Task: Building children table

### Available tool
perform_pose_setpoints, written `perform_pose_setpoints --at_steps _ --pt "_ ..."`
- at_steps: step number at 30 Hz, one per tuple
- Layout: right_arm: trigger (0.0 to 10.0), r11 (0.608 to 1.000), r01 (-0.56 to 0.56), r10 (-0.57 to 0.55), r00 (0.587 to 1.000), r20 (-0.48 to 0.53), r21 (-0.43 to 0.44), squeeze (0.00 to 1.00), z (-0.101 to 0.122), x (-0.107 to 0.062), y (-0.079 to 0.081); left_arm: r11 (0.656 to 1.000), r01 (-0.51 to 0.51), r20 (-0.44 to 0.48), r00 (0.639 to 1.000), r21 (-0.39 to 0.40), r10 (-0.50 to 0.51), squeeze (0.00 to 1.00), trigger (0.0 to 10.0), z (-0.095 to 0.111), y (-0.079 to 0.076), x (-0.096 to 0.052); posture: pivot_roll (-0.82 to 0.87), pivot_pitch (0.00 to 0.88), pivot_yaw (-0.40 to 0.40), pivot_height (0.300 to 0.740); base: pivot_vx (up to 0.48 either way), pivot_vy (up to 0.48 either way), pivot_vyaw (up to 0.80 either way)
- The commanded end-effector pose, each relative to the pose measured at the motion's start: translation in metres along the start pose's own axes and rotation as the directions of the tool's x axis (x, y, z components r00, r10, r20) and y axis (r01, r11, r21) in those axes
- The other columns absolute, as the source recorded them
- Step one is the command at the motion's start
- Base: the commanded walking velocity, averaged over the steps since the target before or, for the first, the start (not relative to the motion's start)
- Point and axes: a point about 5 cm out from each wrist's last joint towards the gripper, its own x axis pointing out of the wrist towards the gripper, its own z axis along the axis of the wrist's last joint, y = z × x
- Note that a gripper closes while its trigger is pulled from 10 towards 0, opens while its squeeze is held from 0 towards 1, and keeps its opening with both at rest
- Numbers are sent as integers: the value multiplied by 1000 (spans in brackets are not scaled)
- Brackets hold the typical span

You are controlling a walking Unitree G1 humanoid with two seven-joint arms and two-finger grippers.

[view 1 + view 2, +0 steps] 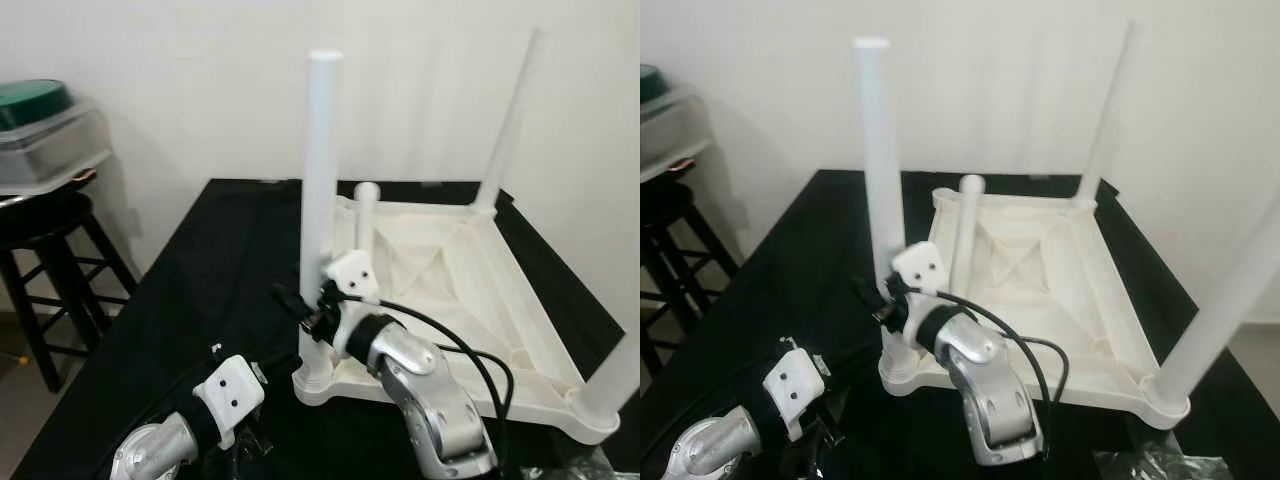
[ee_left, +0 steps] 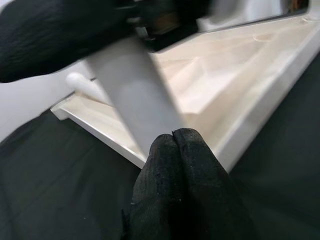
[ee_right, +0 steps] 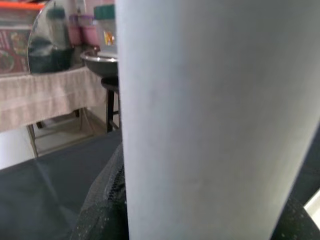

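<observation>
The left gripper [image 2: 172, 137] is lowest in the head views, at the near edge of the black tabletop [image 1: 210, 280]; its two black fingertips [image 2: 187, 150] are pressed together with nothing between them, pointing at the near-left table leg [image 1: 322, 170] just above the corner of the upturned table. The right gripper [image 1: 305, 305] reaches in from the near side to the lower part of that same leg, just above its socket at the near-left corner; its black fingers [image 3: 105, 200] lie against the white tube, but the pictures do not show whether they are clamped on it, so its state cannot be told. The white children's table [image 1: 470, 300] lies upside down on the black surface, underside ribs facing up. The near-left leg stands upright in its corner socket. A second leg [image 1: 615, 380] rises at the near-right corner, a third [image 1: 512, 120] at the far-right corner, and a loose white leg [image 1: 366, 215] lies in the table, one end propped on the far rim near the empty far-left corner. Farther left, beside the black surface, a dark wooden stool [image 1: 50, 250] carries a clear lidded container [image 1: 50, 145] with a green object on it. A plain white wall [image 1: 200, 60] closes the scene.
</observation>
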Motion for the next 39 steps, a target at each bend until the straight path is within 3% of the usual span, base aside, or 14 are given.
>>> perform_pose_setpoints --at_steps 1,3,4,5,7,8,13,14,15,18,26,27,30,39 --pt "0 988 151 -151 969 -197 -13 0 -38 -11 -28 1000 23 -21 1000 5 -22 0 10000 -4 0 -3 -28 12 17 740 0 0 0" --pt "0 987 159 -161 967 -200 -27 0 -36 -8 -33 1000 29 -22 999 5 -29 0 10000 -4 0 -3 -28 12 17 740 0 0 0" --pt "10000 986 159 -164 968 -188 -41 0 -29 -5 -41 999 32 -23 999 4 -32 0 10000 -4 0 -3 -28 11 19 740 0 0 0" --pt "10000 991 128 -131 979 -158 -29 686 -20 -1 -46 999 32 -24 999 4 -32 0 10000 -4 0 -3 -28 11 19 740 0 0 0" --pt "10000 994 105 -107 985 -136 -20 686 -13 0 -49 999 32 -25 999 3 -32 0 10000 -4 0 -3 -28 11 19 740 0 0 0" --pt "10000 997 65 -69 991 -112 -38 1000 -3 0 -50 999 32 -25 999 3 -32 0 10000 -4 0 -3 -15 12 15 740 0 0 0" --pt "10000 947 -279 286 958 22 -160 961 33 -8 -45 999 34 -27 999 -1 -34 0 10000 -4 0 -2 -13 10 12 740 0 0 0" --pt "10000 915 -366 375 927 24 -172 0 35 -12 -45 999 36 -27 999 -2 -36 0 10000 -4 0 -1 -13 10 12 740 0 0 0" --pt "10000 915 -366 375 927 24 -172 0 35 -12 -45 999 36 -27 999 -2 -36 0 10000 -4 0 -1 -13 10 12 740 0 0 0" --pt "10000 826 -536 543 840 -9 -176 0 36 -15 -56 999 38 -27 999 -3 -38 0 10000 -5 -1 0 -5 5 6 740 0 0 0" --pt "10000 802 -569 569 821 -58 -184 0 37 -6 -71 999 37 -26 999 -3 -37 0 10000 -5 -1 1 0 3 0 740 0 0 0" --pt "667 786 -591 592 804 -56 -178 0 43 -3 -80 999 38 -25 999 -3 -38 0 10000 -4 -2 1 8 5 -2 740 0 0 0" --pt "0 784 -598 599 799 -50 -168 0 47 -2 -85 999 36 -24 999 -5 -36 0 10000 -4 -3 1 6 7 -7 740 0 0 0" --pt "0 763 -626 630 776 -33 -159 0 45 -7 -92 999 30 -19 999 -11 -30 0 10000 -3 -5 1 3 13 -9 740 0 0 0"
